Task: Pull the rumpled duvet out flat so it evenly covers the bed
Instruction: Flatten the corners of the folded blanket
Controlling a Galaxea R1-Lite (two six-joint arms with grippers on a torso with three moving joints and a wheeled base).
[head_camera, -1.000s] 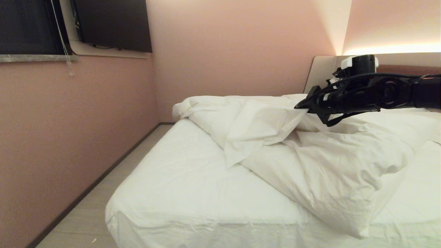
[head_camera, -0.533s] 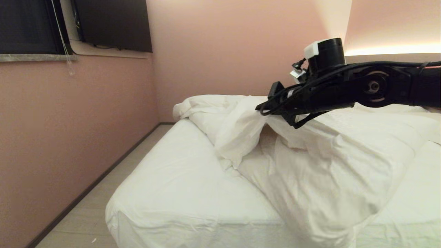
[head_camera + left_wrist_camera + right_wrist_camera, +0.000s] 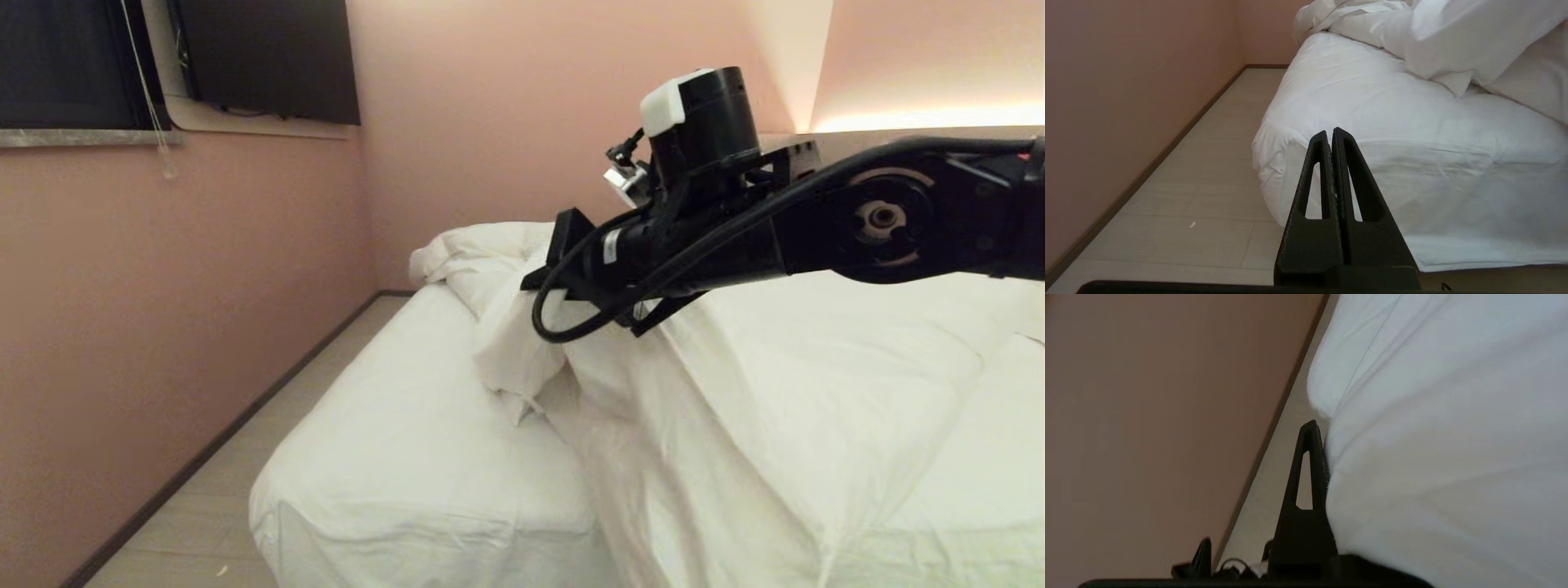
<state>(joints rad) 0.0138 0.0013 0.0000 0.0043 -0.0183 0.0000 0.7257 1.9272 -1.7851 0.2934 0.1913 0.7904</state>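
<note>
While bunched: one duvet.

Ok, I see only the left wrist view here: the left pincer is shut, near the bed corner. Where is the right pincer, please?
Observer: In the head view the right pincer is raised above the bed, and its arm reaches in from the right.
Operator: Does it hold something?
Observer: Yes. The right wrist view shows the duvet pressed against its one visible finger; the pincer is shut on the cloth.
Operator: Does the duvet reach the foot edge further right, outside my picture?
Observer: Yes. In the head view it drapes over the foot edge on the right half of the bed.
</note>
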